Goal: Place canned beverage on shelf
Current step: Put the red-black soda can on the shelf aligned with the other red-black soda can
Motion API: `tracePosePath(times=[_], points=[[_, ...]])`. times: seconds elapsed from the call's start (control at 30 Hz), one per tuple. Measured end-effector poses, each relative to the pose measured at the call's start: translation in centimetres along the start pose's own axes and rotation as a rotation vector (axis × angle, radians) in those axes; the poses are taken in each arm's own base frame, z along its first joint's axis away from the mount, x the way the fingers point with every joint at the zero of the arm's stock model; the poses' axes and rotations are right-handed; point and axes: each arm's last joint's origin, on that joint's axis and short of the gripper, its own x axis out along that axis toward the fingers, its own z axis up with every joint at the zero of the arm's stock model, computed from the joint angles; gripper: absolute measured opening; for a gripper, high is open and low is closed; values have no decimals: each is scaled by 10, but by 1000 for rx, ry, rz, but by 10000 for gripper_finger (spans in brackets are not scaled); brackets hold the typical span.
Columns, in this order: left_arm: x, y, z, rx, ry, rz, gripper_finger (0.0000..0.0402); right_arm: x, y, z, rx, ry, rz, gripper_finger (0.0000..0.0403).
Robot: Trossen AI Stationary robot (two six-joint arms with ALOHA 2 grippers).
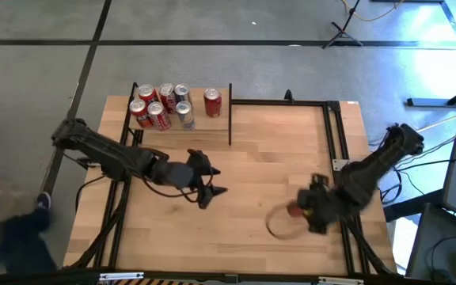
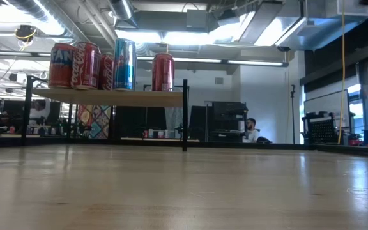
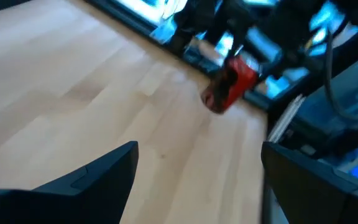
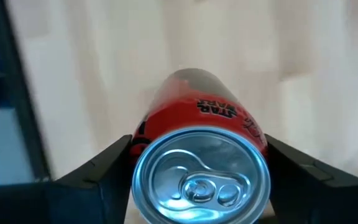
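Observation:
A red canned beverage point(image 4: 197, 124) sits between the fingers of my right gripper point(image 1: 299, 210) at the table's near right. The left wrist view shows this can point(image 3: 229, 87) tilted above the wood. The shelf point(image 1: 204, 123), a light board on thin black posts, stands at the table's far left. Several cans point(image 1: 161, 107) stand upright on it, most in a cluster and one red can point(image 1: 212, 103) apart to their right. My left gripper point(image 1: 218, 180) hovers open over the table's middle, pointing toward the right arm, with nothing between its fingers. My right gripper pinches the can between its two fingers, one finger point(image 4: 98, 171) on each curved side point(image 4: 143, 134), near the end with the pull tab point(image 4: 207, 186). The fingers come steeply from above. The can points away from the wrist, bottom end toward the table, and appears lifted clear.
A black metal frame point(image 1: 327, 127) runs along the table's far and right sides beside the shelf. Bare wood point(image 1: 275, 150) lies between the two arms and the shelf. A person point(image 2: 251, 128) sits far off in the room behind the table.

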Motion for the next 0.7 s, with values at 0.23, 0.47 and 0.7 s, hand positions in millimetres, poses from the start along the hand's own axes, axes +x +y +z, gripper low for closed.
tracePosePath(times=[0.23,0.47,0.7], points=[[-13,28,-2,129,209,106,337,11,-56,71,-9,-100,29,269],[9,61,-18,271,324,108,337,43,-104,128,33,-169,91,269],[34,93,-29,216,264,85,337,75,-122,150,35,-136,95,269]])
